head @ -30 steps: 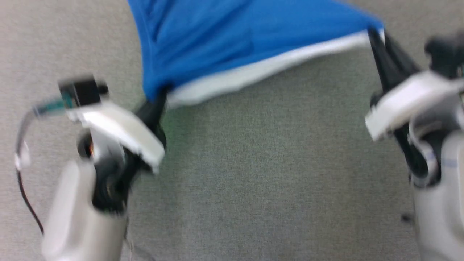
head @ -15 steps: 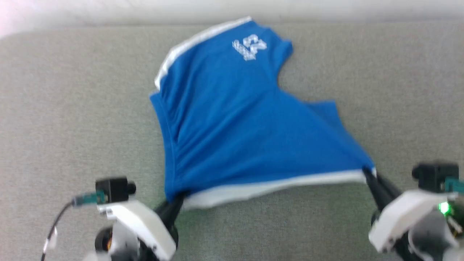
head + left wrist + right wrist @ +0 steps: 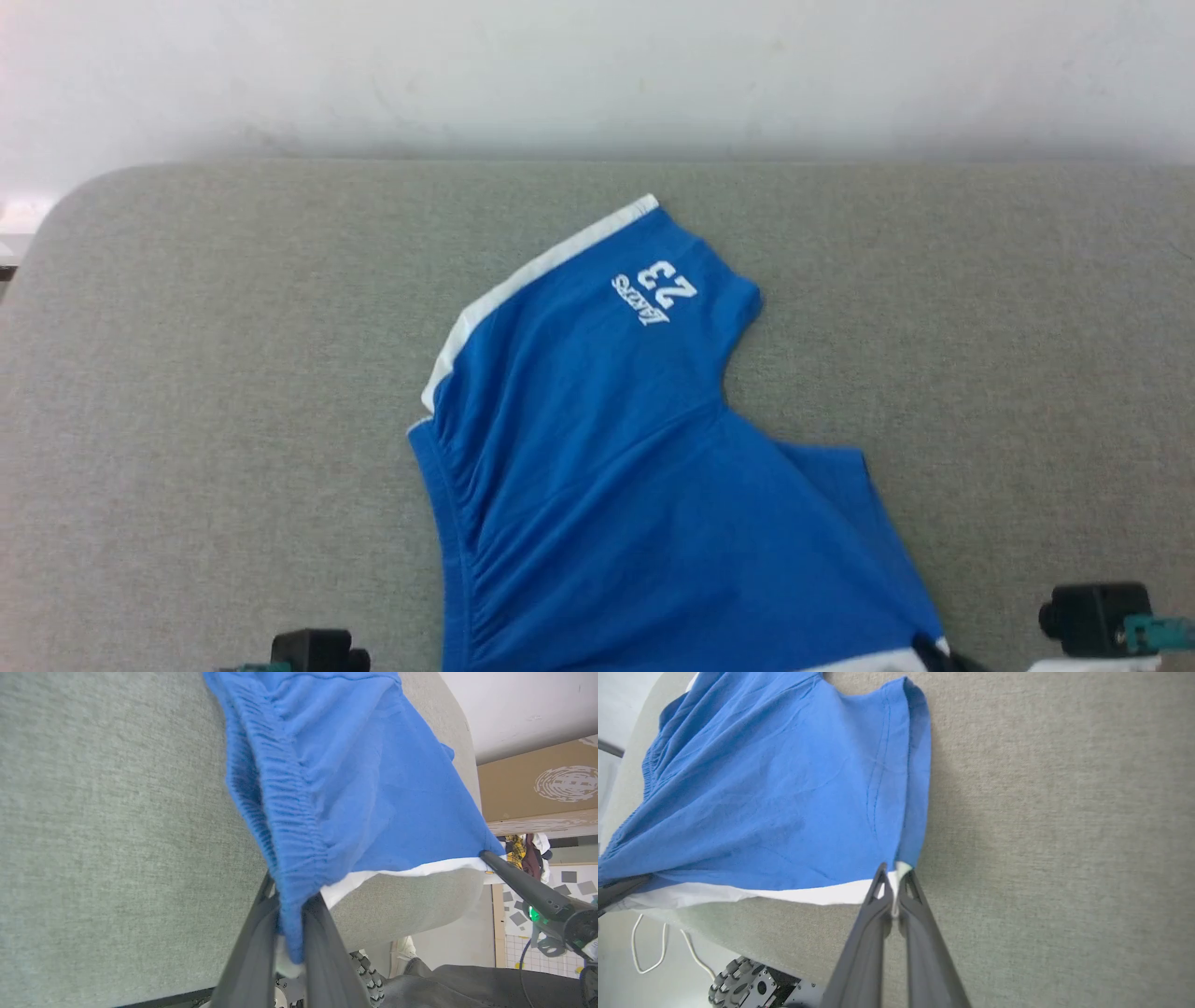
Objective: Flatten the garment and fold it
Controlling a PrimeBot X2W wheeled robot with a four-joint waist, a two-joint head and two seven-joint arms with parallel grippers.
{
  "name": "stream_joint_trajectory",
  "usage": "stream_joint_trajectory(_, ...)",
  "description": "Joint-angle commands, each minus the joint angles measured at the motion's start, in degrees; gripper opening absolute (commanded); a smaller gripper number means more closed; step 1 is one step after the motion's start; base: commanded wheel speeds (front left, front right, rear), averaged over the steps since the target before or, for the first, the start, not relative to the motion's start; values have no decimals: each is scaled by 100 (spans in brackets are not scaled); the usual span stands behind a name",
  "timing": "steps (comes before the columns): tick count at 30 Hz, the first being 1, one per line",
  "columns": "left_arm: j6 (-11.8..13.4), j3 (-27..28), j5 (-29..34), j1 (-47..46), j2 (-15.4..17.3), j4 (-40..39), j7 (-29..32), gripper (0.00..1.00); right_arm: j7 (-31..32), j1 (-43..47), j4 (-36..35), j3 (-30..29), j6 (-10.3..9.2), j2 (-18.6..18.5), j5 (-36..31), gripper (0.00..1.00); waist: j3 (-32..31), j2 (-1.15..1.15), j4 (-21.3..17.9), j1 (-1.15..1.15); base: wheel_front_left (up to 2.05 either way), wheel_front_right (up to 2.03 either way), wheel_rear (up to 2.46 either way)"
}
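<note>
The bright blue soft athletic shorts [image 3: 607,485], white-striped down the sides, lie spread on a grey fabric-covered tabletop [image 3: 187,373] and are gripped at both ends of their near edge. The left gripper [image 3: 290,914] has its two long dark fingers pressed together on the end of the gathered elastic waistband [image 3: 280,812]. Blue cloth and a scrap of white are bunched between the jaws, and the puckered band runs up and away from the fingertips. The right gripper [image 3: 893,877] pinches the corner where the white side stripe [image 3: 761,893] meets the stitched leg hem [image 3: 906,765]. That hem runs straight ahead of its tips, the blue panel lies ahead and to the left of them, and bare grey fabric lies to their right. The white stripe is stretched from one pair of jaws to the other along the table's near edge. The other leg, with white "LAKERS" lettering and the number 23 [image 3: 656,291], lies flat well beyond both pairs of jaws, toward the white wall [image 3: 597,75]. Behind the right jaws, below the table edge, a toothed black wheel [image 3: 733,980] and a loop of white cable [image 3: 644,947] are visible.
</note>
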Motion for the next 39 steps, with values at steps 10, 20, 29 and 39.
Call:
stream_joint_trajectory(10,160,80,-55,231,-123,-222,-191,0,36,330,-461,-66,-5,16,163,0,-214,0,176,1,0,0,0)
stream_joint_trajectory(20,404,155,252,-967,-305,-131,-291,0,130,-1187,-548,-148,-5,-108,-470,0,394,0,410,1,0,0,0)
stream_joint_trajectory(29,449,116,302,-2051,-417,4,-133,0,435,-3011,-222,242,-5,-689,-746,0,998,0,673,1,0,0,0)
stream_joint_trajectory(39,505,148,308,-2967,-676,420,-238,0,675,-5198,929,1236,-5,-1393,-755,0,1469,0,973,1,0,0,0)
